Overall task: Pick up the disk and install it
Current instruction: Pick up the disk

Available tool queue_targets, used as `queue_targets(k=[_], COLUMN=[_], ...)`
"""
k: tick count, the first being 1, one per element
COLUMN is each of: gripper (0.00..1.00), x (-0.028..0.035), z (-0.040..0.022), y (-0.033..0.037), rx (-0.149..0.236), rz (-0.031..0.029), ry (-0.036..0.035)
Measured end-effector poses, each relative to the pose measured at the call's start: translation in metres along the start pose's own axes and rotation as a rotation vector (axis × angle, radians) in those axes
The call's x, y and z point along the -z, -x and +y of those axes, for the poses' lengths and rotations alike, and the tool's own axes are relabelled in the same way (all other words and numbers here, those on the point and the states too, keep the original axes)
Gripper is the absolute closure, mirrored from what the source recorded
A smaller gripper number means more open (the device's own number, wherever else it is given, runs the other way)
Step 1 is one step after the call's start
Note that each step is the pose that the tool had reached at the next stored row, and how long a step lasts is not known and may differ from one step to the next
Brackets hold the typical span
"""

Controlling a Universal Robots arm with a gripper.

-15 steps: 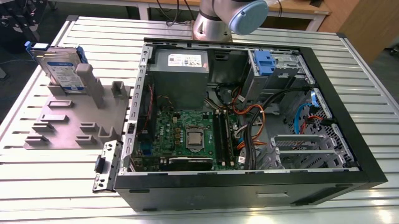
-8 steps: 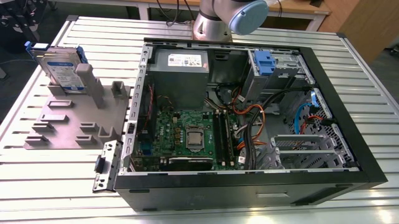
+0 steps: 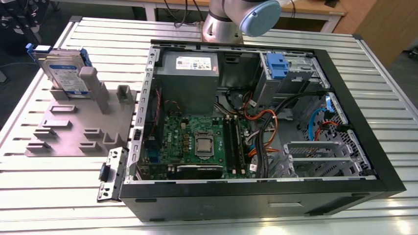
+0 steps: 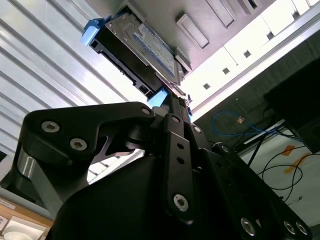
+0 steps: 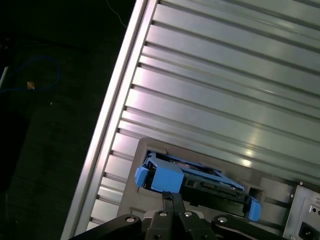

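From here most of the arm (image 3: 243, 17) is lost past the exterior view's upper edge. The disk (image 3: 62, 68) stands with its lower end hidden among the posts of the grey holder (image 3: 65, 132), its label too small to read. In the second wrist view the hand (image 4: 171, 100) covers the disk's near corner.

Even, soft light fills the exterior view; the table (image 3: 58, 196) shines pale, and the case (image 3: 261, 196) interior lies shadowed. In both wrist views glare streaks the table, and the gripper (image 4: 175, 100) looks dark.
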State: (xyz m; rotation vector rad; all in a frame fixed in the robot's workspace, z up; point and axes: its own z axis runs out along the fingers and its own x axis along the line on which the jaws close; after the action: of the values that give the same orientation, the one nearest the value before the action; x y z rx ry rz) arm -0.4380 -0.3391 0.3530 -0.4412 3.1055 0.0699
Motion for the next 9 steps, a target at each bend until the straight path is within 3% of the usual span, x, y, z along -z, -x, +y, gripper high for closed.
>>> queue_targets(k=[9], gripper=[0.89], x=[-0.0001], z=[0.0], y=[0.0], rx=[0.045], rz=[0.0019], ry=[0.0005])
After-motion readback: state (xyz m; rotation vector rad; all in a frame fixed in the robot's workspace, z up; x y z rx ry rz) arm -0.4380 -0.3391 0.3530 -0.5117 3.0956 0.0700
